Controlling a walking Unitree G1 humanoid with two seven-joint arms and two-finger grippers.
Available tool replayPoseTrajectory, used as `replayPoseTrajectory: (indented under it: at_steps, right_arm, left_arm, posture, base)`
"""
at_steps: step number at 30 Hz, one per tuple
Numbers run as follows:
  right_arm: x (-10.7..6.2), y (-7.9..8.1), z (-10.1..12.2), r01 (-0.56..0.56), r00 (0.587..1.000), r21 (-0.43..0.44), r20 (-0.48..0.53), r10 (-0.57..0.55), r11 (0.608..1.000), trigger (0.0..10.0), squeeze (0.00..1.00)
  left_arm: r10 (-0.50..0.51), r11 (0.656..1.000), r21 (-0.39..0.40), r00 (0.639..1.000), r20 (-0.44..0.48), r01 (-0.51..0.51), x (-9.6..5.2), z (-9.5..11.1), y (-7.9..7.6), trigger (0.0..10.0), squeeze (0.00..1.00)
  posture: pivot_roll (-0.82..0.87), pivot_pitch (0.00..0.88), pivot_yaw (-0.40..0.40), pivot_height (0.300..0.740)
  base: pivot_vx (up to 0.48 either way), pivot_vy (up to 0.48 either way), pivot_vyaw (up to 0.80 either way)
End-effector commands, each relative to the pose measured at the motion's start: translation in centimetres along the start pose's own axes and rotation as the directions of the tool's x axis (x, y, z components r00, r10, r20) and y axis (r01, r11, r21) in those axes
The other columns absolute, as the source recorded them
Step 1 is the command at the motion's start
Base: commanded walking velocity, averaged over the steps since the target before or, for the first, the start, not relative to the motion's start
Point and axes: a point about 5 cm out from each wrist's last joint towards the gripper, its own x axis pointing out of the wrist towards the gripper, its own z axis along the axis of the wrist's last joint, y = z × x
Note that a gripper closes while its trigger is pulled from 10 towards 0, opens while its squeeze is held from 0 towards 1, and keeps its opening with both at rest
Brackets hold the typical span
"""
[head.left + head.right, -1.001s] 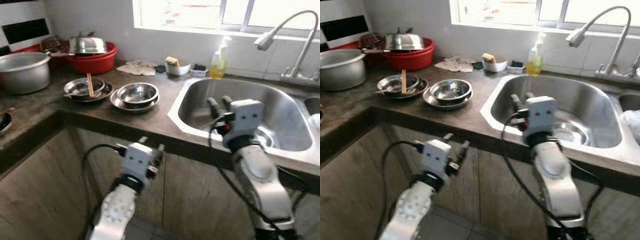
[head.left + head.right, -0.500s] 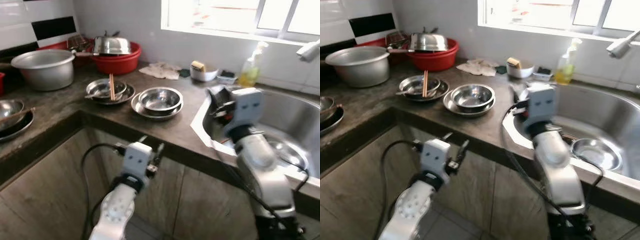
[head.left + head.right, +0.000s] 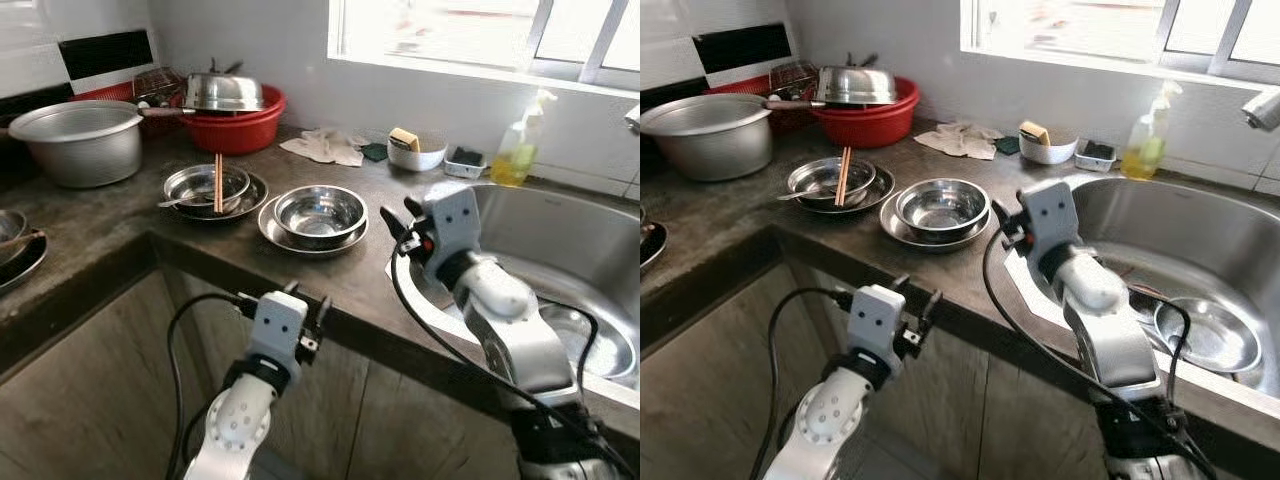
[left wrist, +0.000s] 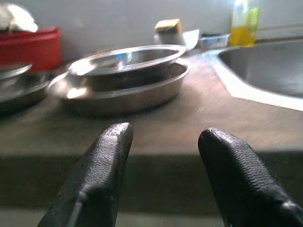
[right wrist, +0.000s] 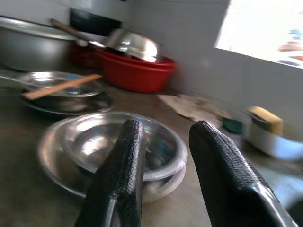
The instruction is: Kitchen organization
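Observation:
Two stacked steel bowls (image 3: 320,213) sit on the dark counter (image 3: 120,235), just left of the sink (image 3: 585,255). My right gripper (image 3: 402,214) hovers open over the counter by the sink's left rim, pointing at those bowls (image 5: 124,151), a short way off and holding nothing. My left gripper (image 3: 306,297) is open and empty, low in front of the counter's front edge, facing the same bowls (image 4: 124,71). Further left is a second steel bowl stack (image 3: 208,188) with wooden chopsticks (image 3: 217,182) and a spoon in it.
A steel bowl (image 3: 603,345) lies in the sink. At the back stand a red basin (image 3: 240,125) holding an upturned steel bowl, a large steel pot (image 3: 78,140), a cloth (image 3: 325,146), a sponge dish (image 3: 415,152) and a soap bottle (image 3: 521,150). More dishes (image 3: 15,250) sit at far left.
The head view has swung left. My right gripper has come out from over the sink and moved left to the counter near the stacked bowls. The left arm has moved a little.

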Motion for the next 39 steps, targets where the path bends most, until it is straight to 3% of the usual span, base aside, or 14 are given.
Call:
replayPoseTrajectory:
  at_steps: [1,3,12,19,25,28,29,30,31,34,36,37,38,39]
  right_arm:
    - [0.4,-0.3,0.0,-0.037,0.999,-0.016,-0.017,0.036,0.999,10.0,0.00]
    - [1.4,-0.8,-0.2,-0.083,0.995,-0.061,-0.063,0.079,0.995,10.0,0.00]
    - [3.4,-1.1,-0.1,-0.183,0.976,-0.074,-0.135,0.171,0.980,10.0,0.00]
    - [5.7,-0.4,-0.7,-0.365,0.906,0.005,-0.228,0.356,0.931,10.0,0.00]
    - [7.1,-0.1,-0.6,-0.450,0.867,-0.026,-0.252,0.430,0.893,10.0,0.00]
    - [7.6,-0.2,-0.3,-0.448,0.868,-0.053,-0.263,0.421,0.892,10.0,0.00]
    - [7.7,-0.2,-0.2,-0.445,0.870,-0.066,-0.267,0.414,0.893,10.0,0.58]
    - [7.8,-0.3,-0.1,-0.444,0.871,-0.075,-0.269,0.410,0.893,10.0,0.58]
    - [8.0,-0.1,0.1,-0.463,0.863,-0.074,-0.264,0.430,0.883,10.0,1.00]
    - [8.2,0.0,0.3,-0.476,0.858,-0.083,-0.265,0.441,0.875,10.0,1.00]
    - [8.5,0.0,0.5,-0.480,0.856,-0.095,-0.271,0.441,0.872,10.0,0.34]
    - [8.5,0.0,0.5,-0.480,0.856,-0.095,-0.271,0.441,0.872,10.0,0.34]
    - [8.8,0.1,0.4,-0.490,0.848,-0.123,-0.299,0.439,0.863,10.0,0.00]
    - [8.8,0.1,0.3,-0.495,0.844,-0.138,-0.312,0.436,0.858,10.0,0.00]
  left_arm:
    - [-0.002,1.000,-0.001,1.000,-0.016,0.002,-0.2,-0.3,-0.1,10.0,0.00]
    - [-0.007,1.000,-0.006,1.000,-0.028,0.007,-0.4,-0.6,-0.3,10.0,0.00]
    - [-0.026,0.999,-0.025,0.999,-0.031,0.025,-0.8,-0.6,-0.7,10.0,0.00]
    - [-0.065,0.995,-0.073,0.998,-0.015,0.064,-1.4,-0.4,-1.7,10.0,0.00]
    - [-0.050,0.996,-0.081,0.998,-0.026,0.048,-1.7,-0.5,-1.7,10.0,0.00]
    - [-0.048,0.996,-0.083,0.998,-0.030,0.045,-1.9,-0.5,-1.7,10.0,0.00]
    - [-0.046,0.996,-0.084,0.998,-0.030,0.044,-1.9,-0.5,-1.8,10.0,0.00]
    - [-0.046,0.995,-0.085,0.998,-0.030,0.043,-2.0,-0.4,-1.8,10.0,0.00]
    - [-0.045,0.995,-0.086,0.998,-0.033,0.042,-2.1,-0.5,-1.8,10.0,0.00]
    - [-0.043,0.995,-0.087,0.998,-0.035,0.040,-2.1,-0.5,-1.8,10.0,0.00]
    - [-0.042,0.995,-0.089,0.998,-0.037,0.039,-2.2,-0.5,-1.9,10.0,0.00]
    - [-0.042,0.995,-0.089,0.998,-0.037,0.039,-2.2,-0.5,-1.9,10.0,0.00]
    - [-0.042,0.995,-0.092,0.998,-0.039,0.039,-2.2,-0.5,-1.9,10.0,0.00]
    - [-0.043,0.995,-0.092,0.998,-0.040,0.039,-2.3,-0.4,-1.9,10.0,0.00]
  posture:
    - [0.03,0.000,-0.075,0.740]
    - [0.04,0.000,-0.081,0.740]
    - [0.04,0.000,-0.092,0.740]
    - [0.05,0.000,-0.103,0.740]
    - [0.05,0.000,-0.124,0.740]
    - [0.05,0.000,-0.128,0.740]
    - [0.05,0.000,-0.129,0.740]
    - [0.05,0.000,-0.131,0.740]
    - [0.06,0.000,-0.132,0.740]
    - [0.05,0.002,-0.133,0.740]
    - [0.05,0.005,-0.133,0.740]
    - [0.05,0.005,-0.133,0.740]
    - [0.05,0.011,-0.132,0.740]
    - [0.05,0.012,-0.133,0.740]
  base:
    - [0.000,0.000,0.00]
    - [0.000,0.000,0.00]
    - [0.000,0.000,0.00]
    - [0.000,0.000,0.00]
    - [0.000,0.000,0.00]
    - [0.000,0.000,0.00]
    - [0.000,0.000,0.00]
    - [0.000,0.000,0.00]
    - [0.000,0.000,0.00]
    - [0.000,0.000,0.00]
    - [0.000,0.000,0.00]
    - [0.000,0.000,0.00]
    - [0.000,0.000,0.00]
    - [0.000,0.000,0.00]
